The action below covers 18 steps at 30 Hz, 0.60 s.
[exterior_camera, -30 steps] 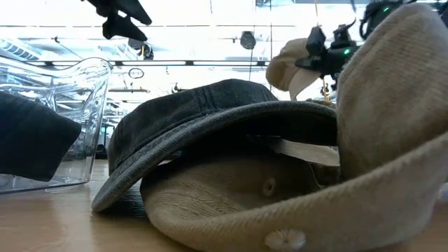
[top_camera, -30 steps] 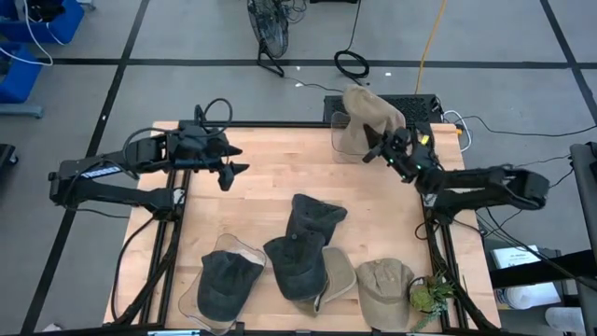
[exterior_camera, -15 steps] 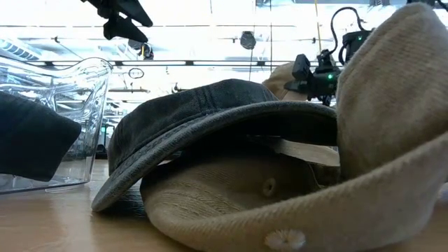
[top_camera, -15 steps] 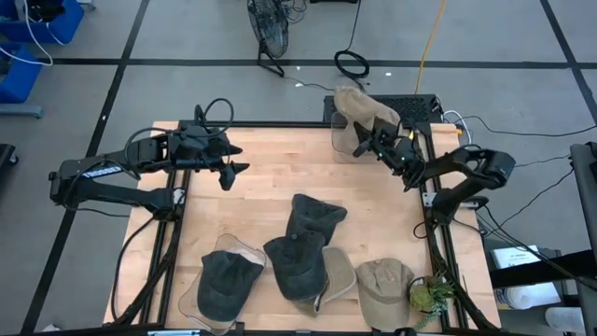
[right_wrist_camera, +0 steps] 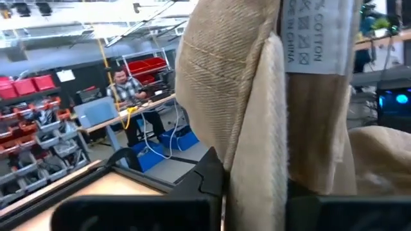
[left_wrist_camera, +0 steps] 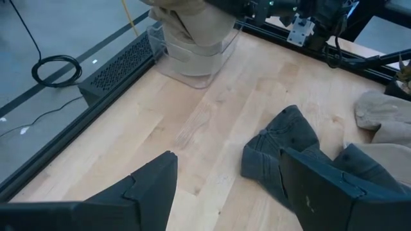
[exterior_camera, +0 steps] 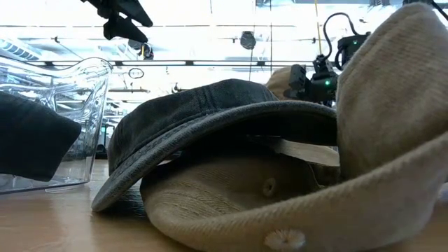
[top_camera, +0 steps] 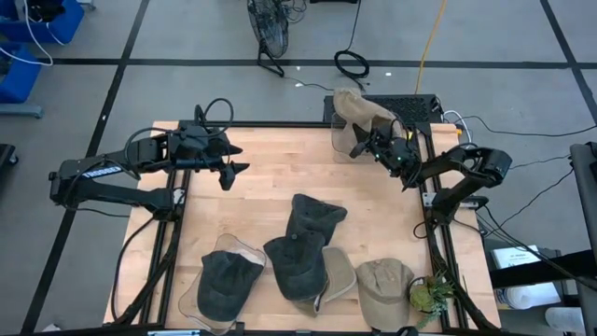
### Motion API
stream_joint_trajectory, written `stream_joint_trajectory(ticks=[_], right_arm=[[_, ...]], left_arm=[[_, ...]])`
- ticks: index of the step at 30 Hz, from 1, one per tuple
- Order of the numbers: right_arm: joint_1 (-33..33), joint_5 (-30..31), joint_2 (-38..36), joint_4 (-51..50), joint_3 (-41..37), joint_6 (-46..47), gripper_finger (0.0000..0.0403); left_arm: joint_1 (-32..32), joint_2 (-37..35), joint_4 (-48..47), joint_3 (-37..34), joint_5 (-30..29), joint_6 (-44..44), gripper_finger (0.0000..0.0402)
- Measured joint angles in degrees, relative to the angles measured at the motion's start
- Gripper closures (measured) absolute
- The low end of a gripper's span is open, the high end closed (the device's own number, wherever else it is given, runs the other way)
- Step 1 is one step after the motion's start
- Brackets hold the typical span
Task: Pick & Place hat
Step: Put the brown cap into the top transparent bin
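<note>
A tan hat (top_camera: pixel 357 107) is held over a clear plastic container (top_camera: pixel 341 147) at the table's far right corner. In the left wrist view the hat (left_wrist_camera: pixel 192 19) reaches down inside the container's walls (left_wrist_camera: pixel 192 61). My right gripper (top_camera: pixel 368 145) is shut on this hat, which fills the right wrist view (right_wrist_camera: pixel 218 64). My left gripper (top_camera: pixel 231 172) hovers open above the table's left half, well away from every hat, and shows open in its own wrist view (left_wrist_camera: pixel 228 186). My right gripper pinches the tan hat's rim band (right_wrist_camera: pixel 257 128), beside the sewn-in label, between its two fingers (right_wrist_camera: pixel 199 183). It comes from the table's right side, pointing level. The hat is off the table, and its crown stands beyond the fingers over the container.
Two dark grey hats (top_camera: pixel 312 219) (top_camera: pixel 294 266) lie overlapping at the table's middle near side. Two tan hats (top_camera: pixel 384 280) (top_camera: pixel 338 271) lie beside them. Another dark hat sits in a clear container (top_camera: pixel 224 280) at the near left. A small plant (top_camera: pixel 427 295) stands at the near right corner.
My right gripper has lowered the tan hat onto the clear container, with the arm's elbow folding up. The gripper has stayed shut on the hat.
</note>
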Motion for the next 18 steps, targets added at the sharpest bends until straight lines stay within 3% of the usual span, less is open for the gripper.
stream_joint_trajectory(ticks=[11, 16, 18], right_arm=[[-0.02, 0.57, 0.18, 9.63, -0.2, 0.0, 0.0355], [0.07, -6.68, 0.2, 11.73, -0.2, 1.52, 0.0369], [0.48, -6.95, 0.17, 11.92, -0.2, 1.28, 0.038]], left_arm=[[0.0, 0.0, 0.0, 0.0, 0.0, -0.03, 0.013], [0.0, 0.0, 0.0, 0.0, 0.0, -0.04, 0.013], [0.0, 0.0, 0.0, -0.01, 0.0, -0.04, 0.013]])
